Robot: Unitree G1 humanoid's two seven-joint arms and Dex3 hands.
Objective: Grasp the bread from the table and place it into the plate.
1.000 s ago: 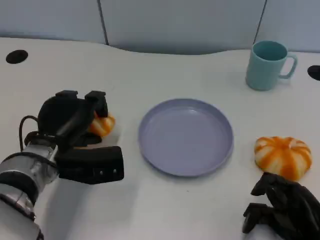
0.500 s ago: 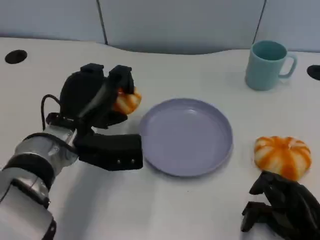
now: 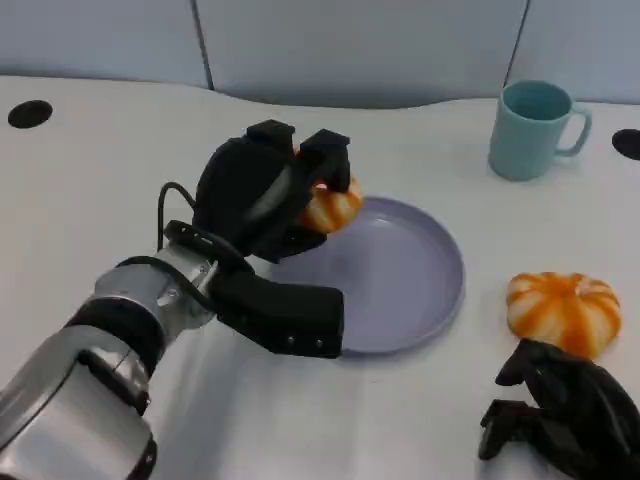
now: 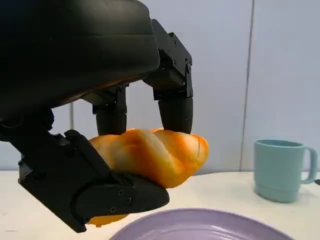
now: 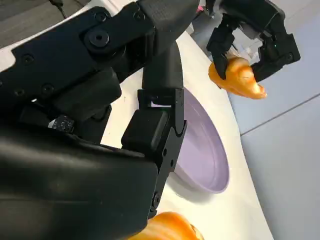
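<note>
A teal mug (image 3: 533,129) stands at the table's (image 3: 120,160) far right, handle pointing right.

Head view: high vantage, looks down on table (image 3: 120,130) from robot's side; whole layout visible, wall panels along far edge.
Left wrist view: sits behind left hand (image 4: 90,165), very close, faces level across tabletop toward wall; bread (image 4: 150,155) large in foreground, plate (image 4: 200,227) rim beneath, cup (image 4: 280,170) beyond.
Right wrist view: behind right hand (image 5: 110,150), tilted, faces across table.
Shared by all three: plate (image 3: 400,280) (image 5: 200,150), bread (image 3: 330,205) (image 5: 237,77).
Shared by head and left wrist views: cup (image 3: 530,130).
</note>
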